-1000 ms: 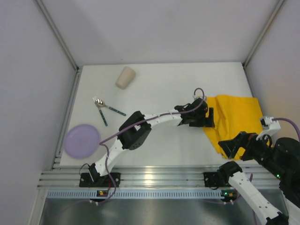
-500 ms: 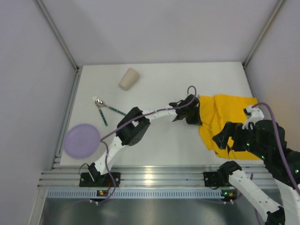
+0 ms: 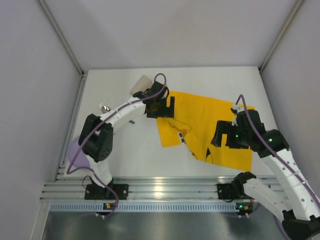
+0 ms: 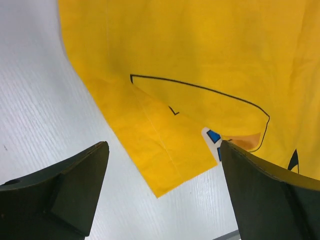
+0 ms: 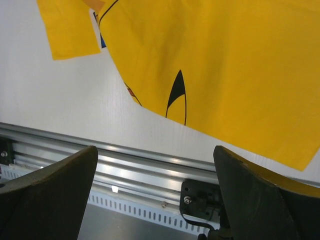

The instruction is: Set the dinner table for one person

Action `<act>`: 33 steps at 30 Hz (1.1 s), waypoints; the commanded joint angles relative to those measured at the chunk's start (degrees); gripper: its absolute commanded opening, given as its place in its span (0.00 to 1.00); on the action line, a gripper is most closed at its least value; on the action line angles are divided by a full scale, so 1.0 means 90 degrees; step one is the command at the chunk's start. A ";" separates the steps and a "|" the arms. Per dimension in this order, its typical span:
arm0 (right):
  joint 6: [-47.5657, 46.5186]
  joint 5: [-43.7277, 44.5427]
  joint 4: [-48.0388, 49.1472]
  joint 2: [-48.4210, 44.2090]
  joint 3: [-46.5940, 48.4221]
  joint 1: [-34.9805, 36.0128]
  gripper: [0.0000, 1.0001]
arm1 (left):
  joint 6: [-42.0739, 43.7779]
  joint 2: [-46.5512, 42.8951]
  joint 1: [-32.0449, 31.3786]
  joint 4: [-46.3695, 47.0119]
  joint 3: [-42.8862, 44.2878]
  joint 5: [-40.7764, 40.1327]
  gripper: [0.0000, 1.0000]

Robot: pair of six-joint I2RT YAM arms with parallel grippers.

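The white dinner table (image 3: 125,150) carries a yellow cloth mat (image 3: 210,120) with a cartoon print, spread right of centre, its near-left corner folded over. My left gripper (image 3: 167,107) is open and empty over the mat's far-left corner. In the left wrist view the gripper (image 4: 164,145) hangs above the folded corner of the mat (image 4: 200,40). My right gripper (image 3: 222,137) is open and empty above the mat's right part. In the right wrist view the gripper (image 5: 155,147) is over the mat's near edge (image 5: 225,60) and the table (image 5: 75,100).
A beige cup (image 3: 141,84) lies at the back, partly hidden by the left wrist. Cutlery (image 3: 104,107) peeks out beside the left arm. A purple plate (image 3: 75,150) sits at the left edge. The ribbed aluminium rail (image 3: 160,187) runs along the near edge, also in the right wrist view (image 5: 150,165).
The mat has been pulled left and spread out from a bunched heap at the right. The left gripper moved left toward the cup. The right gripper moved over the mat.
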 commanded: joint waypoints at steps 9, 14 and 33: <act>0.0113 0.0163 0.0916 0.0492 -0.0270 0.0041 1.00 | -0.0790 -0.1306 -0.0492 -0.0287 -0.2027 0.0537 0.95; 0.0055 0.0212 0.0711 0.0307 -0.0329 0.0041 1.00 | -0.1180 -0.1189 -0.0669 0.0923 -0.3052 0.0741 0.90; -0.0131 -0.0101 0.0554 0.0198 -0.0476 0.0041 1.00 | -0.1738 -0.0055 -0.0679 0.1866 -0.2830 0.0674 0.00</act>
